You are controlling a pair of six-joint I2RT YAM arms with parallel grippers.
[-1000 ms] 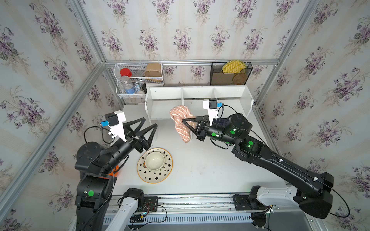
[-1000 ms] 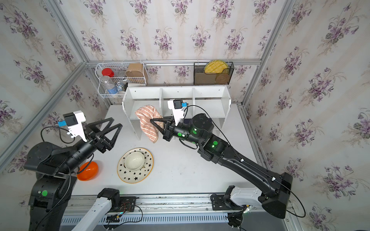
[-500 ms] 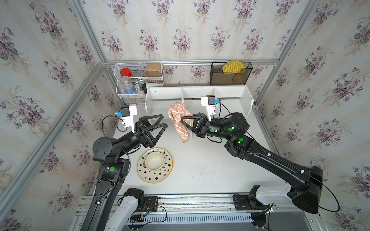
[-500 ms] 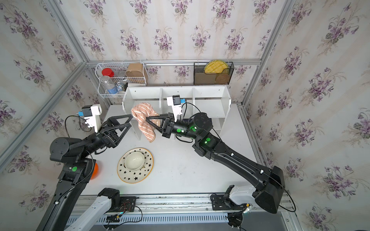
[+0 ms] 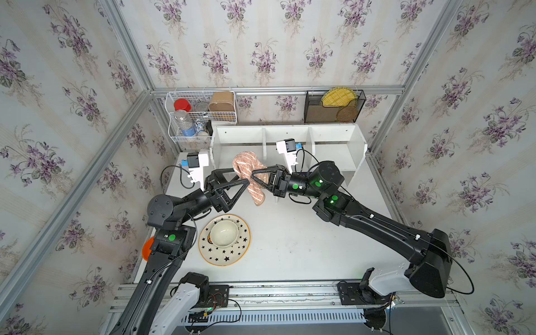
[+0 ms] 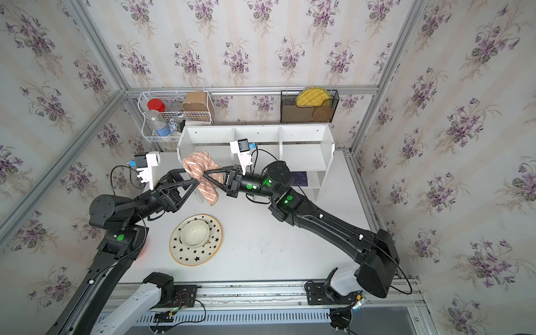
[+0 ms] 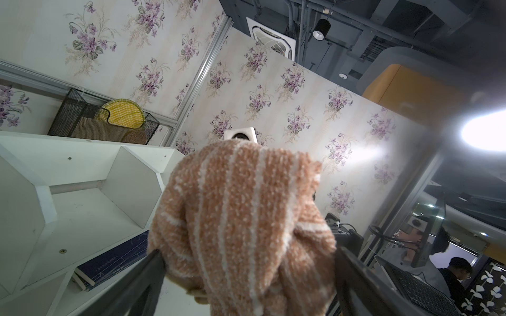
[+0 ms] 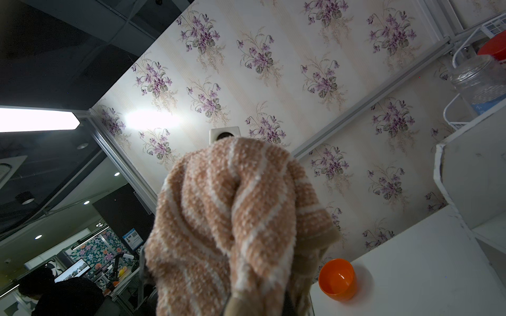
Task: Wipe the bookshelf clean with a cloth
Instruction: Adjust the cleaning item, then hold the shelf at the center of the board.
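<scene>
The tan-pink striped cloth (image 5: 249,177) (image 6: 203,177) hangs in the air in front of the white bookshelf (image 5: 290,136) (image 6: 255,135), before its left compartment. My right gripper (image 5: 254,174) (image 6: 206,173) is shut on the cloth's upper part. In the right wrist view the cloth (image 8: 232,219) drapes over the gripper (image 8: 257,301) and hides its tips. My left gripper (image 5: 239,175) (image 6: 190,176) comes from the left and stands open. In the left wrist view its fingers (image 7: 147,273) flank the hanging cloth (image 7: 241,224), with the bookshelf (image 7: 82,213) behind.
A star-patterned plate (image 5: 232,258) with a cream bowl (image 5: 224,233) lies near the front left. An orange cup (image 8: 338,279) stands by the left arm's base. A white wire basket (image 5: 200,116) and black mesh rack (image 5: 333,107) hang behind the shelf. A dark book (image 6: 298,178) lies on its lower shelf.
My left gripper has swung right from above the plate's left side up to the cloth and opened wider. The right gripper has carried the cloth slightly left.
</scene>
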